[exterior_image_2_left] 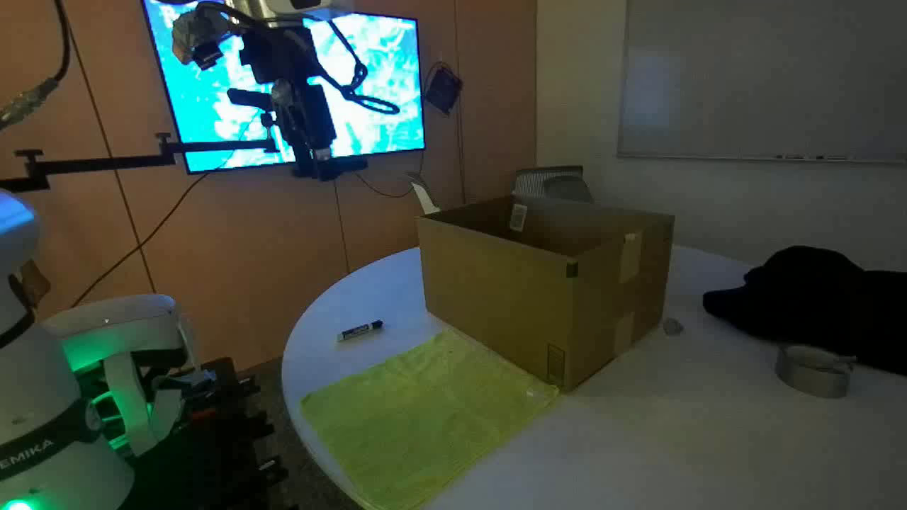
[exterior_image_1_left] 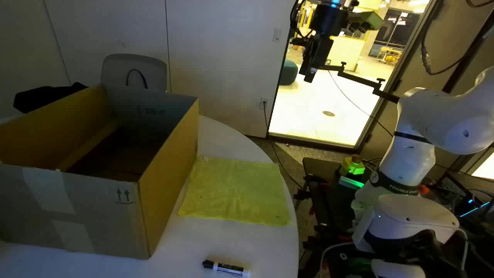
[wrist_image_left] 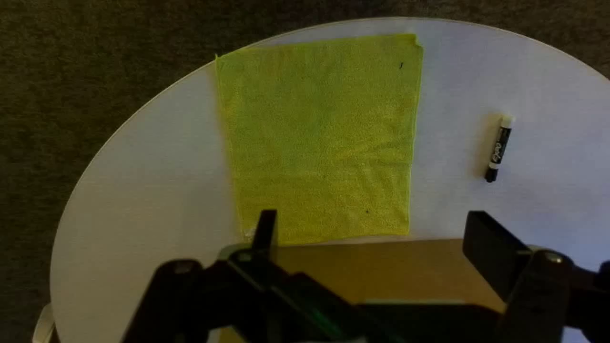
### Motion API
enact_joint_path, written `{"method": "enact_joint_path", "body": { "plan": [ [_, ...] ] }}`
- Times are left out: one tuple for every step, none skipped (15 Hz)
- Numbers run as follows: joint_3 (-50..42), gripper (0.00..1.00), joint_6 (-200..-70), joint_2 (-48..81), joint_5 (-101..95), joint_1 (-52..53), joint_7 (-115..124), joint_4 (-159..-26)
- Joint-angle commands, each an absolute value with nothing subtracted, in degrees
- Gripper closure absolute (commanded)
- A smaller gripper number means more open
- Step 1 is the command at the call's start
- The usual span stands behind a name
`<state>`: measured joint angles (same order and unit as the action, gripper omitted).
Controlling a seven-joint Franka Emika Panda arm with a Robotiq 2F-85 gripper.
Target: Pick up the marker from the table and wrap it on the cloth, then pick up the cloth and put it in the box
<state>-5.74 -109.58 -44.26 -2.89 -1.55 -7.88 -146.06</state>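
Observation:
The black-and-white marker [exterior_image_1_left: 227, 268] lies on the white round table [exterior_image_1_left: 185, 245], apart from the cloth; it also shows in an exterior view [exterior_image_2_left: 360, 331] and in the wrist view [wrist_image_left: 499, 148]. The yellow-green cloth [exterior_image_1_left: 235, 191] lies spread flat beside the box, one corner at the table edge [wrist_image_left: 324, 143]. The brown cardboard box [exterior_image_2_left: 496, 297] stands open at the top; its inside floor is in shadow. My gripper [wrist_image_left: 371, 219] is open and empty, its fingers wide apart. In both exterior views it hangs high above the table [exterior_image_1_left: 308, 75], touching nothing.
A grey tape roll [exterior_image_2_left: 813, 372] and a black cloth-like heap [exterior_image_2_left: 815, 304] lie on the table past the box. A small grey lump [exterior_image_2_left: 673, 326] sits by the box. A chair [exterior_image_1_left: 133, 71] stands behind the box. A black bar [exterior_image_1_left: 359, 81] extends beside the arm.

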Motion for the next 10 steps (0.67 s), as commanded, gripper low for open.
{"method": "enact_joint_path", "body": {
  "plan": [
    [-5.6, 0.0, -109.4, -44.3, -2.8, -1.7, -8.0, -145.6],
    [-5.2, 0.0, -109.5, -43.9, -3.0, -1.6, -7.7, -145.4],
    [-4.9, 0.0, -109.9, -43.8, -3.0, -1.4, -7.6, -145.9],
    [-4.6, 0.0, -110.4, -43.4, -2.7, -1.2, -7.4, -146.2],
    [-4.3, 0.0, -111.2, -42.3, -2.6, -0.8, -7.3, -146.1],
    [-3.7, 0.0, -112.2, -41.2, -2.2, -0.5, -6.7, -146.3],
    [-3.2, 0.0, -113.9, -39.6, -1.3, 0.5, -6.6, -146.7],
    [-2.2, 0.0, -116.1, -38.2, -0.8, 0.9, -5.4, -147.3],
    [-1.2, 0.0, -118.2, -36.0, 0.5, 2.3, -5.1, -147.7],
    [-0.2, 0.0, -120.1, -34.0, 1.2, 3.2, -4.6, -147.9]
  ]
}}
